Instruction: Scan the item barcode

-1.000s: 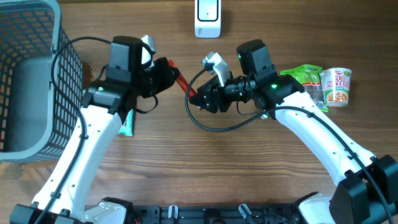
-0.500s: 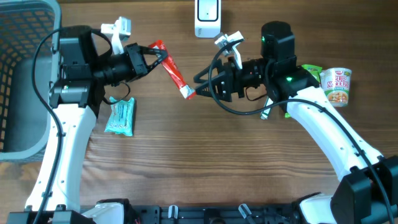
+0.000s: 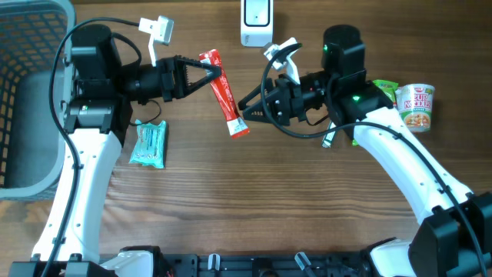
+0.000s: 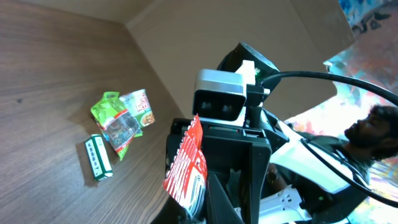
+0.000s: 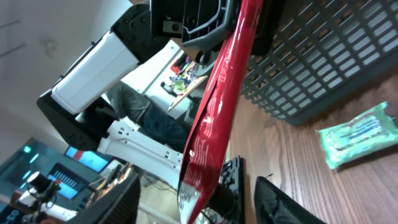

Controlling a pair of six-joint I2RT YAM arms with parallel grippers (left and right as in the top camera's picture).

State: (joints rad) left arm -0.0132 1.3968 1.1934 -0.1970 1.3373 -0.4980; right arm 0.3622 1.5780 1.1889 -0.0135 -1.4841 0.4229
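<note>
One wooden tabletop (image 3: pixel 269 200). One grey mesh basket (image 3: pixel 31 46), far left. Two arms: left arm (image 3: pixel 84 177), right arm (image 3: pixel 407 177).

One white scanner (image 3: pixel 256 23) at the far edge, centre. One cup noodle (image 3: pixel 416 106) on its side, far right. One green snack bag (image 3: pixel 375 94) just left of the cup. One teal wipes pack (image 3: pixel 147 144) flat, left side, beside the left arm.

One red stick packet (image 3: pixel 227 96) is off the tabletop, slanting, near side of the scanner, between the two arms. The left fingers (image 3: pixel 192 65) pinch its far end. The right fingers (image 5: pixel 121 202) are spread, one on each side of its near end.

One small green box (image 4: pixel 98 159) lies flat beside the snack bag.
</note>
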